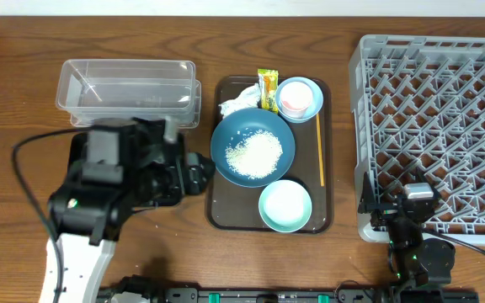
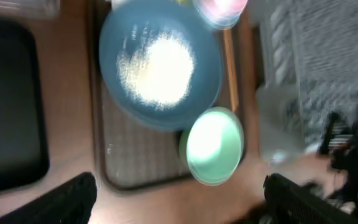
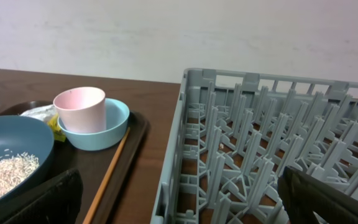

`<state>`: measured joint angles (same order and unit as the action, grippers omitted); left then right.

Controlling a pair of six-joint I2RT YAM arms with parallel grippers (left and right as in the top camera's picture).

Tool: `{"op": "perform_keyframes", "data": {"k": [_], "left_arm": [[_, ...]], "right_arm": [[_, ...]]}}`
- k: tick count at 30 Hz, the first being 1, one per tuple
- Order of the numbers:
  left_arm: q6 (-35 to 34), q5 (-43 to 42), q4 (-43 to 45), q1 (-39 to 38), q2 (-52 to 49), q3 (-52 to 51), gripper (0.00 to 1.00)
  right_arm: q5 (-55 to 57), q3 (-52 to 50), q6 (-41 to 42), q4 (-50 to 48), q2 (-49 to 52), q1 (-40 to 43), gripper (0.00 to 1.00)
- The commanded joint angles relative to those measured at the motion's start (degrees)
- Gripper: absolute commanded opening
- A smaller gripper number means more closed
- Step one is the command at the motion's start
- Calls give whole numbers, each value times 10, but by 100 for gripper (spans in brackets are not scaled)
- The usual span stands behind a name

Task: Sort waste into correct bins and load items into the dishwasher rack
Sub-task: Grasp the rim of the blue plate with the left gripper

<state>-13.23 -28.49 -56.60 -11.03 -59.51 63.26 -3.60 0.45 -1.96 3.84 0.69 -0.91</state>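
Dark-blue plate (image 1: pixel 230 130) by the tray's (image 1: pixel 226 206) left edge; left pincer (image 2: pixel 180 186) and right pincer (image 3: pixel 180 180) both agape.

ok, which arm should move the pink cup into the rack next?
Right, probably. The right gripper sits open by a corner of the rack, and the pink cup stands on the rack side of the tray. The left gripper, also open, is across the tray, farther from both.

Ahead of the left gripper (image 2: pixel 179 186): dark-blue plate (image 2: pixel 123 37) carrying white rice (image 2: pixel 156 68), mint-green bowl (image 2: pixel 213 146); black tray (image 2: pixel 8 99) to its left. Ahead-left of the right gripper (image 3: pixel 180 180): pink cup (image 3: pixel 79 109), pale-blue bowl (image 3: pixel 115 127). Ahead-right: grey lattice rack (image 3: pixel 260 143).
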Motion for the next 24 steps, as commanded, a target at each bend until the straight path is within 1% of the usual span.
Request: {"op": "perform_keyframes", "data": {"k": [1, 4, 6, 7, 11, 13, 16, 21, 24], "left_arm": [[16, 158, -53, -92, -50, 80, 88], [-19, 266, -100, -181, -106, 141, 88], [-31, 311, -95, -234, -138, 163, 88], [-31, 323, -80, -255, -150, 164, 88], [-31, 328, 2, -303, -196, 164, 88], [-32, 316, 27, -315, -221, 164, 88], [-31, 276, 59, -326, -258, 164, 88], [-18, 277, 116, -347, -321, 164, 88], [-19, 293, 151, -351, -360, 164, 84]], "right_arm": [[3, -1, -5, 2, -3, 5, 99], [3, -1, -5, 2, -3, 5, 99], [3, -1, -5, 2, -3, 5, 99], [3, -1, -5, 2, -3, 5, 99], [3, -1, -5, 2, -3, 5, 99], [3, -1, -5, 2, -3, 5, 99], [3, -1, -5, 2, -3, 5, 99], [3, -1, -5, 2, -3, 5, 99], [3, -1, -5, 2, -3, 5, 99]]}}
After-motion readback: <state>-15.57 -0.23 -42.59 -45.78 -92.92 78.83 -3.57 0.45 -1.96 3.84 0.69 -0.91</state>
